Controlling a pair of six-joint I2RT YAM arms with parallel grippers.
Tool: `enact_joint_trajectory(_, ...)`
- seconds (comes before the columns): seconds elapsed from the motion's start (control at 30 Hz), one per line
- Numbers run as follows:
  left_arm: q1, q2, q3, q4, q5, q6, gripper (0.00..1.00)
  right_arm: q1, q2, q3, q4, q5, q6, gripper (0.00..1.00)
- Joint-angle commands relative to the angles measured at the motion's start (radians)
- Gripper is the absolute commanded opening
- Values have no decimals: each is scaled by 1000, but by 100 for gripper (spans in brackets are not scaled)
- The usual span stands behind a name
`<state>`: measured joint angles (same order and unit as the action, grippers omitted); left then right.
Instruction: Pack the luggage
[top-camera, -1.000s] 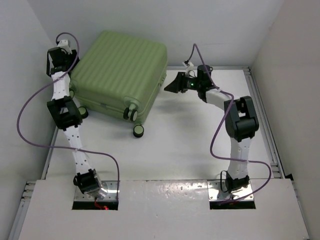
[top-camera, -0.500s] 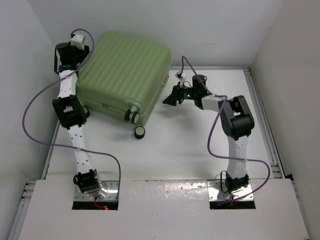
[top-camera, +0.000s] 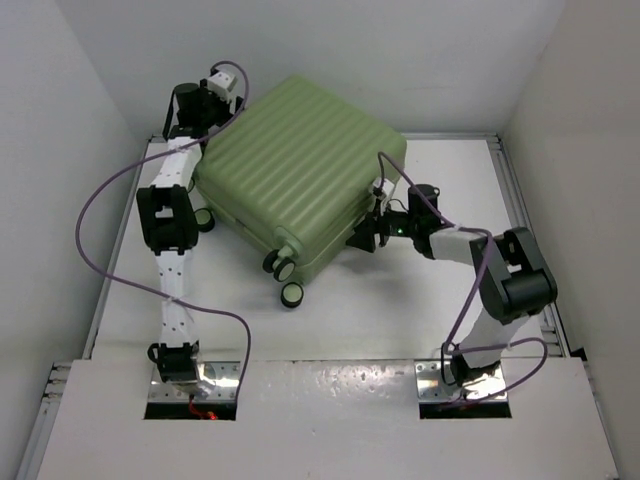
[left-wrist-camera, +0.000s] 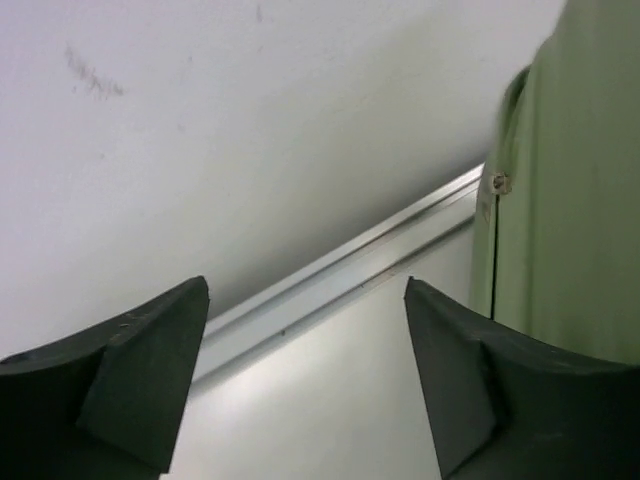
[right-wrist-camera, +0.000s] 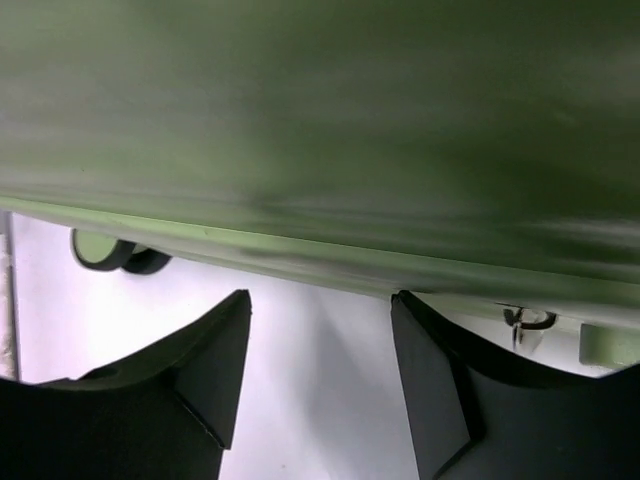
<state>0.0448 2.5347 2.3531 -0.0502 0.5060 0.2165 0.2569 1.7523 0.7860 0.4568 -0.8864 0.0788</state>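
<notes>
White table (top-camera: 400, 300) with white walls on three sides, aluminium rail (left-wrist-camera: 350, 265) along the far-left edge. luggage (top-camera: 300, 170) sits on the far-left to centre part of the table, shut, broad ribbed side up, turned diagonally, wheels (top-camera: 285, 268) pointing to the near side. Whether any corner is off the surface cannot be told. left gripper (top-camera: 222, 98) is at the far-left corner of the luggage. In the left wrist view its jaws stand wide apart with nothing between, just wall and rail ahead, and the green shell edge is just beside the right finger. right gripper (top-camera: 362, 240) is low at the near-right edge of the case. In the right wrist view its jaws are moderately apart and empty, with the shell's seam line right above the fingertips, a small metal zipper pull (right-wrist-camera: 525, 325) near the right finger and one wheel off to the left. Handling judgement: hard shell, stiff, won't deform or give the fingers any bite. The plastic is smooth and likely slippery, and the body is far too wide for either gripper to span. Probably light if empty, but bulky, and it will likely slide or pivot when pushed. Best holds look like the seam lip, the zipper pull or a wheel post. The flat ribbed face is only good for pushing. The case is closed, so packing likely starts at the zipper.
</notes>
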Motion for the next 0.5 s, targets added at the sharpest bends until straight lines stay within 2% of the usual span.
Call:
enact_joint_trajectory(0.0,-197,47,-155,23,241,-130,87,107,-92,-27,195,122,-57,59)
enact_joint_trajectory(0.03,-169,-5,-169,133,123,-241,100,140,-100,-28,188,136,-63,59)
enact_joint_trajectory(0.1,-132,-56,-169,214,21,-323,100,165,-123,-33,172,191,-45,60)
enact_joint_trajectory(0.13,-88,-98,-111,257,-80,-389,100,198,-141,-34,178,199,-33,60)
enact_joint_trajectory(0.23,10,-154,41,243,-202,-469,100,266,-166,-60,210,214,-13,60)
enact_joint_trajectory(0.3,59,-250,54,230,-219,-479,100,300,-165,-68,210,225,-17,60)
enact_joint_trajectory(0.37,116,-342,6,136,-132,-407,100,340,-145,-61,235,234,-28,60)
enact_joint_trajectory(0.4,133,-458,-39,101,-94,-384,100,349,-125,-42,238,260,-42,61)
enact_joint_trajectory(0.47,176,-586,-213,-21,-19,-281,100,382,-79,1,270,280,-37,61)
